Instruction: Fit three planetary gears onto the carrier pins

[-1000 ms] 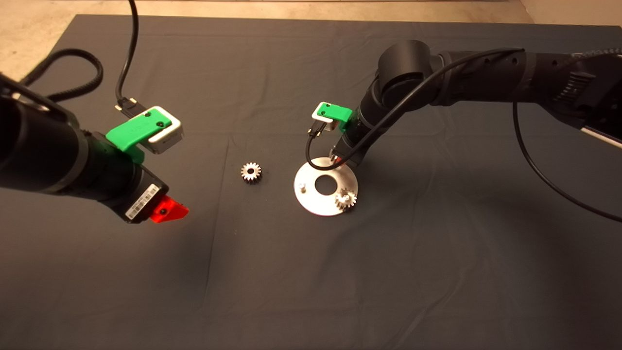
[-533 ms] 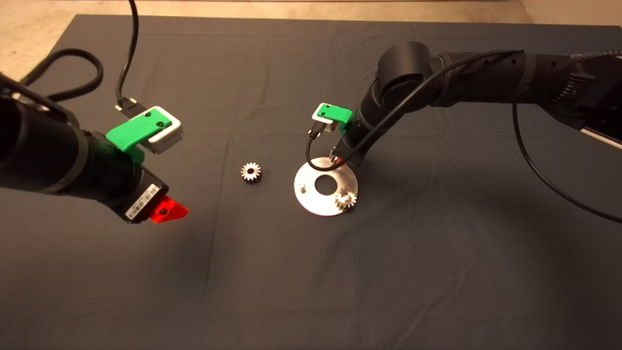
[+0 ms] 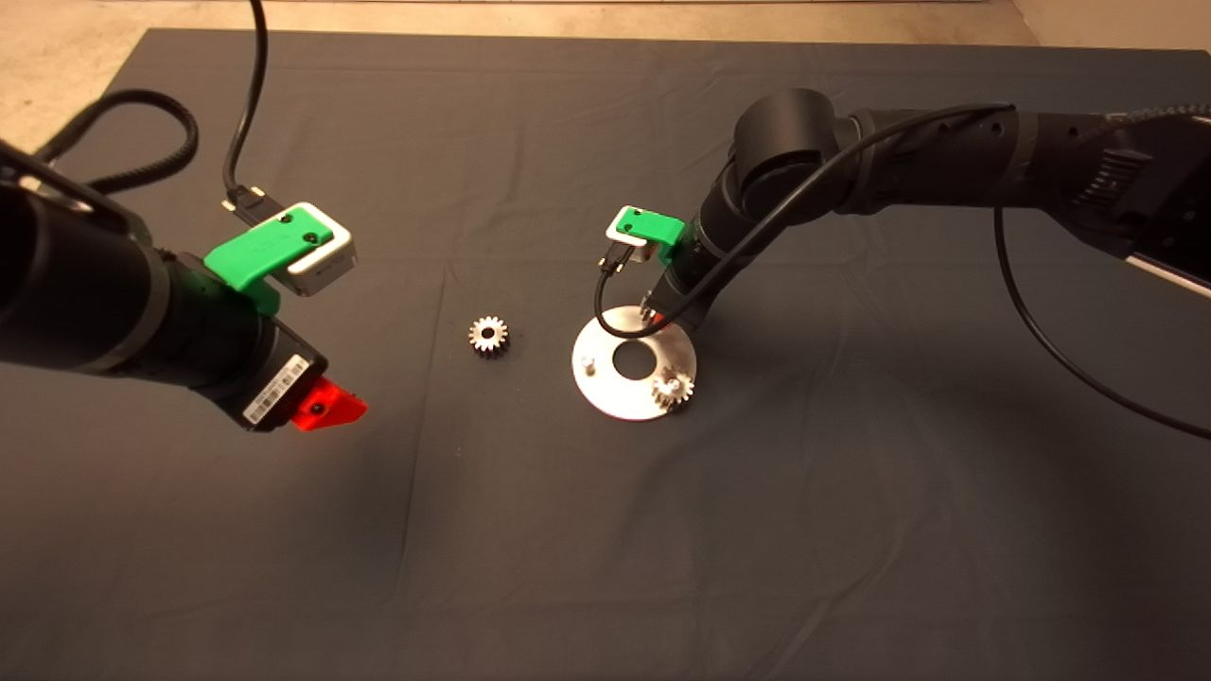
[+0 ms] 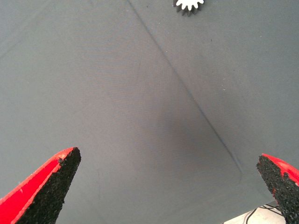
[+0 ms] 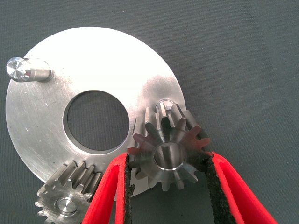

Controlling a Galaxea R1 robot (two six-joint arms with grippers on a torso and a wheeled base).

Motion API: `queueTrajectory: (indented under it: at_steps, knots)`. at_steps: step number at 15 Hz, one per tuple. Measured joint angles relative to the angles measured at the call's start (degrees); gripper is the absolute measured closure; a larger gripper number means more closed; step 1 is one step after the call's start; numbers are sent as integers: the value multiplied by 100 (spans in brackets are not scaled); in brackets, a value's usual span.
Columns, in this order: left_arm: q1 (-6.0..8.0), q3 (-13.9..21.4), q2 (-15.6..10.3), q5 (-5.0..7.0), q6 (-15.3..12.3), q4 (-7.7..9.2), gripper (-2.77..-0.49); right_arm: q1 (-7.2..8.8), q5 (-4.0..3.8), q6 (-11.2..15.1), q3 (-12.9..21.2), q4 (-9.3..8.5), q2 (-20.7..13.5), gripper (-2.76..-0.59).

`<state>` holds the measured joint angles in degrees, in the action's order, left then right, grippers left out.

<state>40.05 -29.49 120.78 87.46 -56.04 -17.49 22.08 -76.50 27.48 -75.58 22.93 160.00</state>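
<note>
While one gear [image 3: 673,388] is already seated at the disc's [image 3: 605,388] 4 o'clock, a second gear [image 5: 169,155] is clamped by the right gripper [image 5: 168,186] near the 12 o'clock pin; the third gear [image 3: 488,335] is left at 9 o'clock on the mat, the left gripper [image 4: 168,186] held apart

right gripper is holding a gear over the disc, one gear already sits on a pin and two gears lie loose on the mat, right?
Only one gear lies loose on the mat, as the head view shows. The right gripper does hold a gear over the disc, and one seated gear sits on a pin.
</note>
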Motion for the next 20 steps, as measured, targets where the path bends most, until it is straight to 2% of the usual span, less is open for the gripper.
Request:
queueTrajectory:
  at_steps: [8, 10, 15, 17, 19, 20]
  knots:
    - [0, 0, 0, 0, 0, 7, -277, -4, 33, -2, 17, 3, 1, -87]
    - [2, 0, 2, -2, 0, 7, -277, -15, 118, -2, 17, 9, 1, -87]
    - [0, 0, 2, 0, 0, 13, -277, -15, 137, -4, 17, 16, 0, -89]
    - [2, 0, 2, 0, 0, 16, -277, -17, 218, -9, 17, 16, 1, -88]
    - [2, 0, 1, 0, 0, 22, -277, -17, 253, -13, 17, 16, 1, -87]
    - [0, 0, 2, 0, 0, 29, -277, -18, 308, -13, 17, 16, 1, -87]
